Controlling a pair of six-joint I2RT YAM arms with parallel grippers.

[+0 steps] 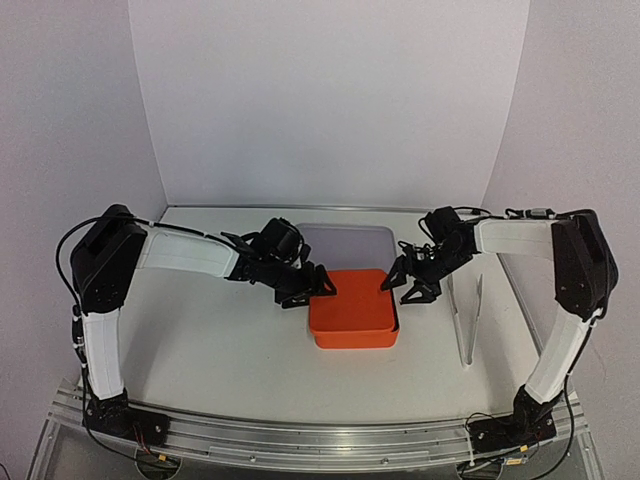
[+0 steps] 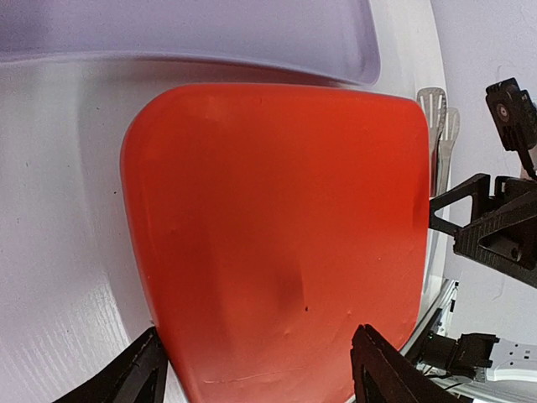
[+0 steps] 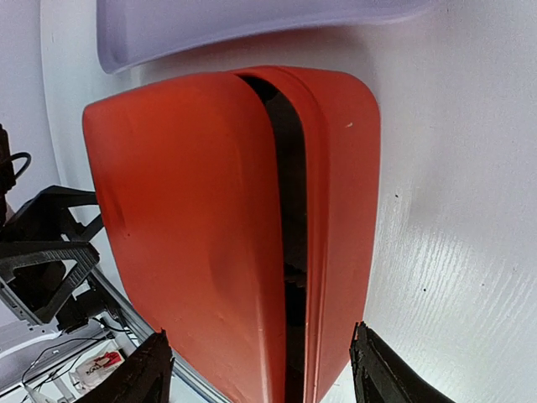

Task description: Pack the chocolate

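Observation:
An orange box (image 1: 352, 310) sits at the table's middle with its orange lid (image 2: 277, 227) laid on top. In the right wrist view the lid (image 3: 185, 218) stands slightly off the box base (image 3: 344, 193), leaving a dark slit between them. The chocolate is hidden from every view. My left gripper (image 1: 318, 290) hangs at the box's left far corner, open, its fingers straddling the lid's edge (image 2: 256, 336). My right gripper (image 1: 400, 285) hovers at the right far corner, also open (image 3: 262, 332), with lid and base between its spread fingers.
A pale lavender tray (image 1: 345, 240) lies just behind the box. Metal tongs (image 1: 468, 320) rest on the table to the box's right, near the right arm. White walls close in the back and both sides.

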